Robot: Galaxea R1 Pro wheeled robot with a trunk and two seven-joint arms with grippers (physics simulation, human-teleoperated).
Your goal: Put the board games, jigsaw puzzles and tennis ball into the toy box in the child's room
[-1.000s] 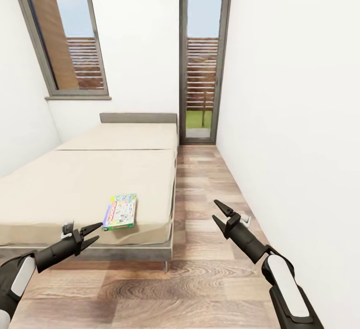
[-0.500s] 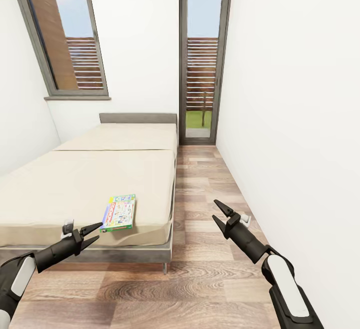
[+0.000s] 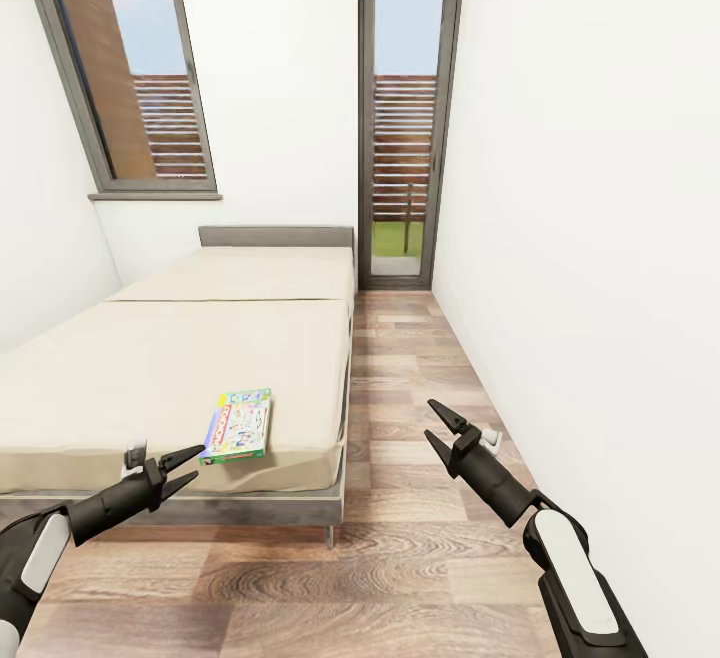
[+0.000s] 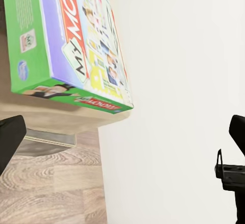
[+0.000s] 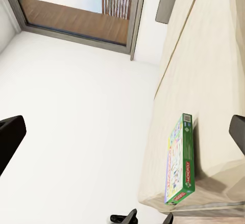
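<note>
At lower left of the head view, hovered with jaws spread and empty: left gripper [image 3: 187,465], just before the near edge of the bed [image 3: 150,368] and close to the game [image 3: 240,424]. Lay flat near the front right corner of the mattress, a green-edged box with busy print, touched by nothing; seen also in the left wrist view [image 4: 71,45], close ahead of the fingers, and in the right wrist view [image 5: 179,163] further off. At lower right of the head view, held over the plank floor [image 3: 400,538]: right gripper [image 3: 441,425], likewise spread and empty, well apart from the bed.

Judged as the step of fetching a game from the bed, with the grasp not yet made. Next move would probably call for reaching the left gripper forward and slightly right, lowering over the box edge, then pinching its thin side. Risk: pushing the flat box along the mattress instead of catching it.
</note>
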